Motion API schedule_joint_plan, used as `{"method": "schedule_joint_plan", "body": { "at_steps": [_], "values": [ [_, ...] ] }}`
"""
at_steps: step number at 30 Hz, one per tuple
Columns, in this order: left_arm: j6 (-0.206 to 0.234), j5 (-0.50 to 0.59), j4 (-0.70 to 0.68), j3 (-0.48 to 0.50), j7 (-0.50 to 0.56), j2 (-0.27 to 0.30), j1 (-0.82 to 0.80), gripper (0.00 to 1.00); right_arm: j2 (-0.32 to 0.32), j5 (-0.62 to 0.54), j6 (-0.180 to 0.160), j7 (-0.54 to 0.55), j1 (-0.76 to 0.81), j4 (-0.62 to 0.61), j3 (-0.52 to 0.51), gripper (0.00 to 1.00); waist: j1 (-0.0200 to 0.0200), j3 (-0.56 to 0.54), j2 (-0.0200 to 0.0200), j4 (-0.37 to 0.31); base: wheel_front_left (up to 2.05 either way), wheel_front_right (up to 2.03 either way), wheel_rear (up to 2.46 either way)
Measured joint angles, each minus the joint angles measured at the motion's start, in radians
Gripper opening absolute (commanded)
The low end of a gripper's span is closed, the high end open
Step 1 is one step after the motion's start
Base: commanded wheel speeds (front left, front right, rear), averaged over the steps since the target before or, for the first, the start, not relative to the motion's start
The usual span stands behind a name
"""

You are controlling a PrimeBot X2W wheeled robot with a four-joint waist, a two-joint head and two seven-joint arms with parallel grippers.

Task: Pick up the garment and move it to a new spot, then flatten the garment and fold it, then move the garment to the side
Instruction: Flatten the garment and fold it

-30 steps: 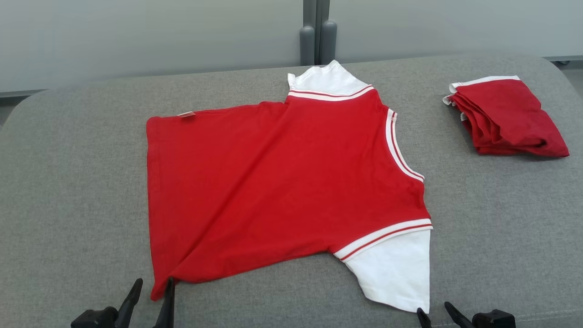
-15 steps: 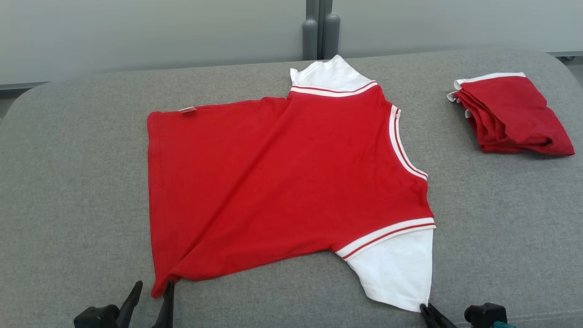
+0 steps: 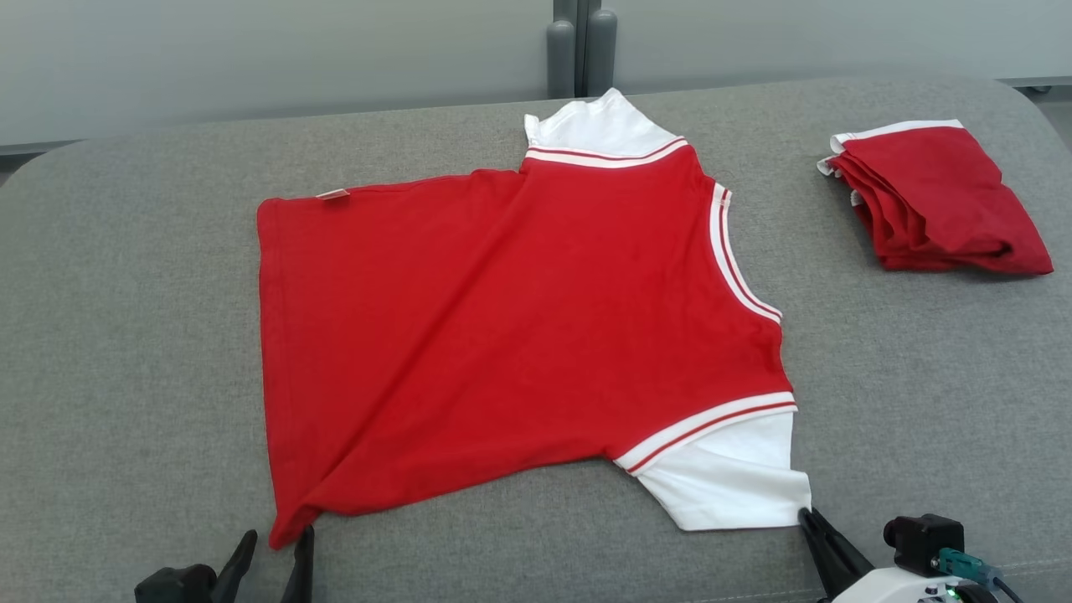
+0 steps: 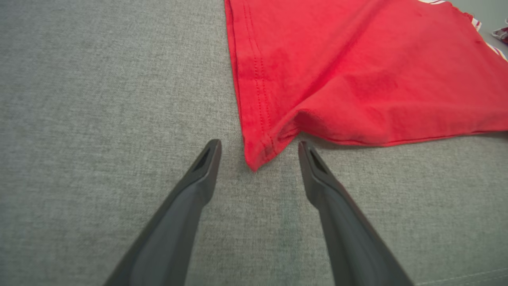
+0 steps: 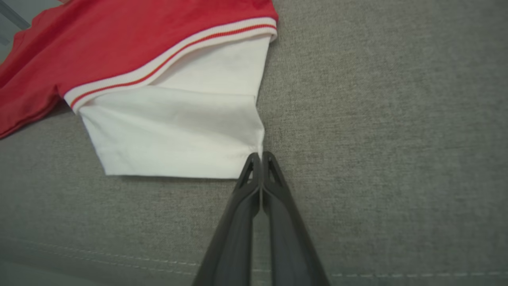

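Head view: red garment (image 3: 502, 318) lies flat on the bench (image 3: 126, 335); right claw (image 3: 806, 512) is clamped on its near white sleeve corner (image 5: 246, 147); left claw (image 3: 275, 540) stands apart, straddling the near left hem corner (image 4: 256, 159).

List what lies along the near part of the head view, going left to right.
left gripper, open → garment, red body → white sleeve → right gripper, shut on the sleeve's corner

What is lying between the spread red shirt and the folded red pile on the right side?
Nothing: in the head view the grey cushion between the shirt and the folded pile is bare.
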Motion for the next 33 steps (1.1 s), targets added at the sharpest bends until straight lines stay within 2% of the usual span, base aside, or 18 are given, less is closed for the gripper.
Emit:
{"method": "schedule_joint_plan", "body": {
  "at_steps": [7, 8, 9, 10, 12, 13, 14, 21, 27, 33],
  "values": [
    [0.0, -0.002, 0.03, -0.005, 0.0, 0.001, -0.049, 1.0, -0.016, 0.0, 0.0, -0.004, -0.019, 0.002, -0.011, 0.0, 0.0, 0.011, 0.0, -0.01, 0.0, 0.0, 0.0],
    [0.0, -0.004, 0.035, -0.008, 0.0, 0.0, -0.051, 0.93, -0.017, 0.0, 0.0, -0.004, -0.019, 0.002, -0.011, 0.0, 0.0, 0.011, 0.0, -0.011, 0.0, 0.0, 0.0],
    [0.0, -0.009, 0.039, -0.01, 0.0, 0.0, -0.051, 0.82, -0.018, 0.0, 0.0, -0.004, -0.019, 0.004, -0.011, 0.0, 0.0, 0.012, 0.0, -0.012, 0.0, 0.0, 0.0],
    [0.0, -0.009, 0.042, -0.012, 0.0, -0.001, -0.051, 0.65, -0.018, 0.0, 0.0, -0.004, -0.019, 0.005, -0.011, 0.0, 0.0, 0.013, 0.0, -0.012, 0.0, 0.0, 0.0],
    [0.0, -0.009, 0.05, -0.016, 0.0, -0.002, -0.051, 0.25, -0.019, 0.0, 0.0, -0.004, -0.019, 0.006, -0.011, 0.0, 0.0, 0.013, 0.0, -0.013, 0.0, 0.0, 0.0],
    [0.0, -0.01, 0.053, -0.017, 0.0, -0.002, -0.052, 0.09, -0.02, 0.0, 0.001, -0.005, -0.019, 0.007, -0.012, 0.0, 0.0, 0.014, 0.0, -0.014, 0.0, 0.0, 0.0],
    [0.0, -0.014, 0.054, -0.019, 0.0, -0.002, -0.052, 0.0, -0.022, 0.0, 0.001, -0.005, -0.019, 0.007, -0.016, 0.0, 0.0, 0.014, 0.0, -0.014, 0.0, 0.0, 0.0],
    [0.0, -0.019, 0.035, -0.044, 0.0, 0.009, -0.064, 0.0, -0.025, 0.042, 0.001, -0.016, -0.024, -0.018, -0.077, 0.0, 0.0, 0.01, 0.0, -0.01, 0.0, 0.0, 0.0],
    [-0.002, 0.033, 0.024, -0.101, 0.015, 0.099, -0.061, 0.0, -0.029, 0.149, 0.035, -0.022, -0.038, -0.133, -0.136, 0.0, 0.0, 0.008, 0.0, -0.007, 0.0, 0.0, 0.0],
    [-0.004, 0.028, -0.077, -0.12, 0.062, 0.152, -0.057, 0.0, -0.062, 0.249, 0.052, 0.028, -0.038, -0.252, -0.148, 0.0, 0.0, 0.023, 0.0, 0.0, 0.0, 0.0, 0.0]
  ]
}}
